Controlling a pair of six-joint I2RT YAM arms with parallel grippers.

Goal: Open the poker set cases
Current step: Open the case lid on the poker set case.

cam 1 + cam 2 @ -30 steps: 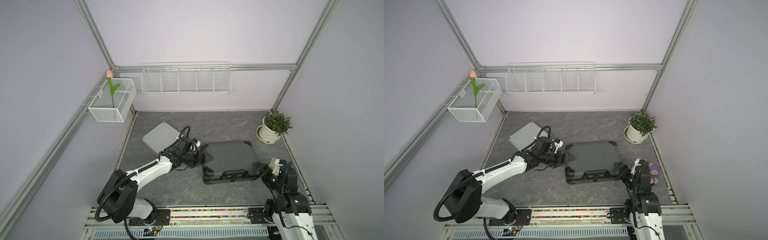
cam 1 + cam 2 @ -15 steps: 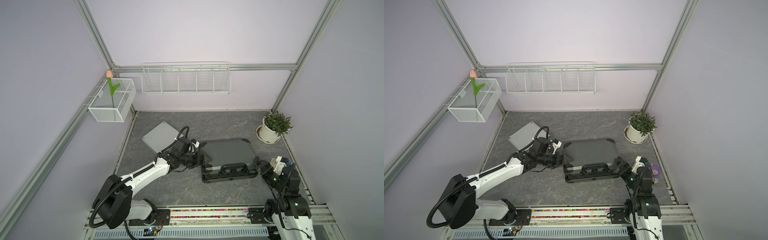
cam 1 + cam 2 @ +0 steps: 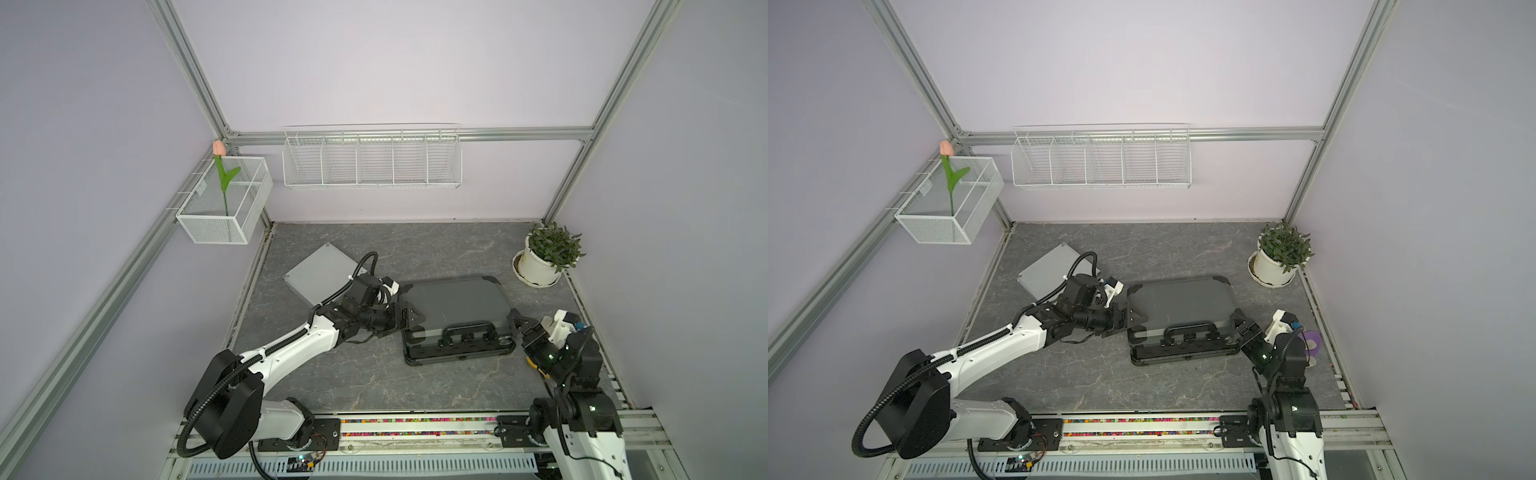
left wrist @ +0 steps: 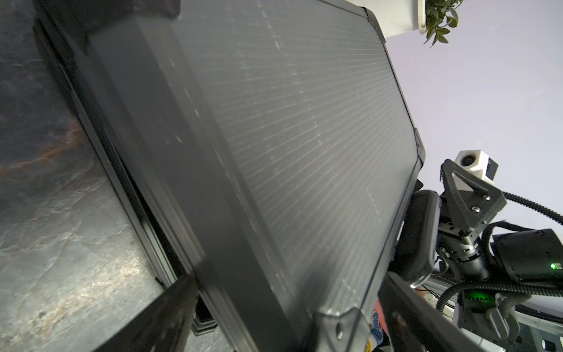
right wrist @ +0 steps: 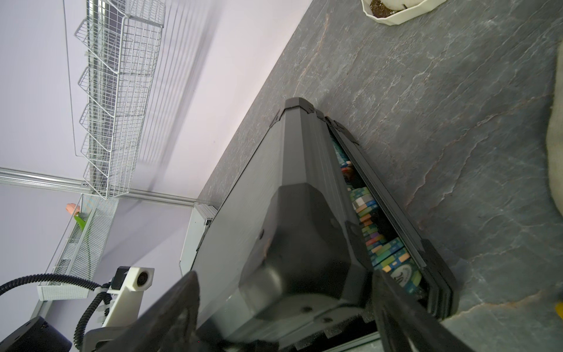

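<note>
The dark grey case lies mid-table, its lid tilted up at the front and hinged at the back. Its base stays on the table. My left gripper is open and straddles the lid's left front corner. My right gripper, also open, straddles the right front corner, one finger inside the gap. Coloured poker chips show through that gap. The silver case lies flat and closed at the back left, partly behind the left arm.
A potted plant stands at the back right, near the dark case's far corner. A wire shelf hangs on the back wall, and a wire basket with a tulip on the left wall. A purple object lies beside the right arm.
The dark case's lid has tilted up from nearly flat, opening a gap at the front. The right gripper has risen with its right front corner.
</note>
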